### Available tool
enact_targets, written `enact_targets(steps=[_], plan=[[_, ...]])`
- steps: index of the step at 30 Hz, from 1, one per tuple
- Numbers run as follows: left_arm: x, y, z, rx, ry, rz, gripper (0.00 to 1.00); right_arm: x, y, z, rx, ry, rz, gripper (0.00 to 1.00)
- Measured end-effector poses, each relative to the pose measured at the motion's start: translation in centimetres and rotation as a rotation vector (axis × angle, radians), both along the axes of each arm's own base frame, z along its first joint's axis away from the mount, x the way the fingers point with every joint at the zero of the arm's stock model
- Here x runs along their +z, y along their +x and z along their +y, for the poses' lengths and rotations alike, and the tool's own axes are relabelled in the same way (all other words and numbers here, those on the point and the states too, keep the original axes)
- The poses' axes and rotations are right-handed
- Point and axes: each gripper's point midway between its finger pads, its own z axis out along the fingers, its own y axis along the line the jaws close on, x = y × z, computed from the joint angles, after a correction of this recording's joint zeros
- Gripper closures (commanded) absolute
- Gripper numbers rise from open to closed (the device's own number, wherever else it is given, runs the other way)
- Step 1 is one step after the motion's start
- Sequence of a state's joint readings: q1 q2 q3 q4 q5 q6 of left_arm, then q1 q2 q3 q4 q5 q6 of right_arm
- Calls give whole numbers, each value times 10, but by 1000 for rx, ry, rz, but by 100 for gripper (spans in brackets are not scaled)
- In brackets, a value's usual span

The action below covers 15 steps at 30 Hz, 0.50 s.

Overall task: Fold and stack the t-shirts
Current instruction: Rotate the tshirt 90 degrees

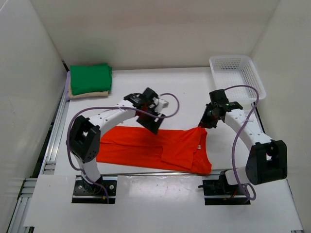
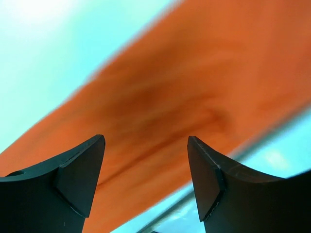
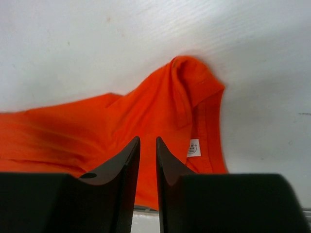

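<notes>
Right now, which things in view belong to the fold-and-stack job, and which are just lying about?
Part of the job:
- orange-red t-shirt, spread out near the arms
- green t-shirt, folded, far left
- tan t-shirt, folded, under the green one

Just lying about:
- white basket, far right

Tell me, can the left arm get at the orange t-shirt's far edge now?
Probably yes: the left gripper hangs open over the far edge of the orange t-shirt, with nothing between them, and the right gripper is away at the collar end.
</notes>
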<state>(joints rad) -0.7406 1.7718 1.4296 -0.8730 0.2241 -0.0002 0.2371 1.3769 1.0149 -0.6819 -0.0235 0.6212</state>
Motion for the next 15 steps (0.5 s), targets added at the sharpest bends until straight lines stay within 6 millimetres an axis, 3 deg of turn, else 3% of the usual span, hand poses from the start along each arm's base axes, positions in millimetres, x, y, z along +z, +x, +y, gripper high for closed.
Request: enact_targets(steps=[4, 7, 11, 15], plan=[[-35, 42, 83, 238, 123, 0, 22, -20, -14, 22, 58, -2, 73, 85], [-53, 63, 151, 414, 242, -25, 22, -45, -21, 36, 77, -10, 158, 88], [-68, 65, 226, 590, 383, -31, 22, -91, -26, 36, 38, -48, 309, 91], [-79, 57, 288, 751, 463, 2, 22, -93, -11, 46, 15, -25, 389, 93]])
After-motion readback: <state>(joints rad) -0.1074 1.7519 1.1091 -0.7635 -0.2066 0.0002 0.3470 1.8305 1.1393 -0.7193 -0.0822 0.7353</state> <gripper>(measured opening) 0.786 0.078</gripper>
